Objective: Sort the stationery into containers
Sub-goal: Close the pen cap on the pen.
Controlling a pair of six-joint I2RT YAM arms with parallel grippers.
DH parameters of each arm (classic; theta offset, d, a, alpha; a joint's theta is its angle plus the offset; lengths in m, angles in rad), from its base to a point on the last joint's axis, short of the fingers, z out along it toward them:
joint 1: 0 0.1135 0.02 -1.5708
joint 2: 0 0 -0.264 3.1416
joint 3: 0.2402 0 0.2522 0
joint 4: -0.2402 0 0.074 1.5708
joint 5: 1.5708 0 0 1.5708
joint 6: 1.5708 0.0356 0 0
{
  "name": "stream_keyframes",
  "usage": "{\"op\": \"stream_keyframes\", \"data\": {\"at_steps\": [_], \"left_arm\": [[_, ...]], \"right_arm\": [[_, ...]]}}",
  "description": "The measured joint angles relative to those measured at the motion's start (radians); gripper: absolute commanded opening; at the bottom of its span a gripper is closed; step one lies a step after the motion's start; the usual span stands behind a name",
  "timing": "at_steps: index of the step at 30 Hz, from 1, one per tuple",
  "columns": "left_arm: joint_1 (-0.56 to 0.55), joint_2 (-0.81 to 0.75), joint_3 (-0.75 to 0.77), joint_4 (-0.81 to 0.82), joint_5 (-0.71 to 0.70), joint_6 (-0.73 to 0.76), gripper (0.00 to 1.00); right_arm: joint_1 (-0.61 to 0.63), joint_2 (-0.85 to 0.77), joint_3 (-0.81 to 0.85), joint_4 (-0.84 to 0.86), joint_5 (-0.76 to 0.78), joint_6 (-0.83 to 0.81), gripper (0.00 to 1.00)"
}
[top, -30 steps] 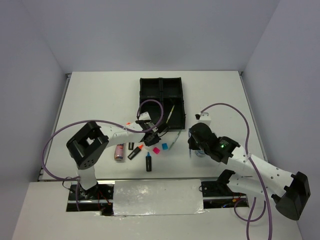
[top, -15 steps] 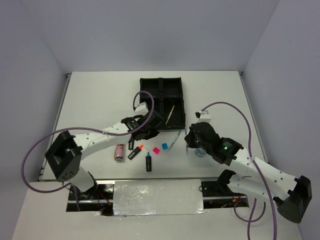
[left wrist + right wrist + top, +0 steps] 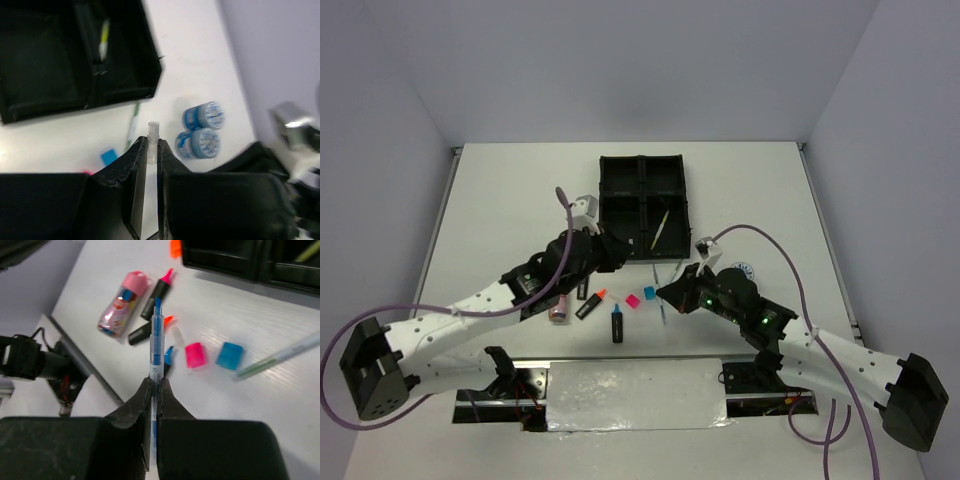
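my left claw is clenched on a thin clear pen. my right claw grips a blue pen. the black tray sits upper centre of the top view, with highlighters loose on the surface below it.

Overhead, two wrist close-ups; common tray

This looks like a robotics lab: a plain white bench boxed in by bare pale walls, two white robot arms bolted at its near edge, purple cables trailing.
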Motion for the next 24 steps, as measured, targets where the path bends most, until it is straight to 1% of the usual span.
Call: {"op": "stream_keyframes", "data": {"at_steps": [4,8,12,15,18,24], "left_arm": [[0.0,-0.125,-0.108,0.2,0.061,0.063,0.0],[0.0,-0.219,-0.201,0.326,0.101,0.094,0.0],[0.0,-0.26,-0.235,0.385,0.124,0.115,0.0],[0.0,-0.303,-0.277,0.429,0.13,0.119,0.0],[0.0,-0.321,-0.283,0.437,0.133,0.121,0.0],[0.0,-0.344,-0.289,0.446,0.13,0.122,0.0]], "right_arm": [[0.081,0.047,-0.021,0.158,0.003,0.028,0.0],[0.164,0.079,-0.017,0.263,0.046,0.031,0.0],[0.208,0.092,-0.003,0.328,0.084,0.029,0.0],[0.22,0.134,0.044,0.34,0.107,0.024,0.0],[0.226,0.16,0.07,0.354,0.116,0.023,0.0],[0.239,0.161,0.093,0.355,0.12,0.014,0.0]]}}
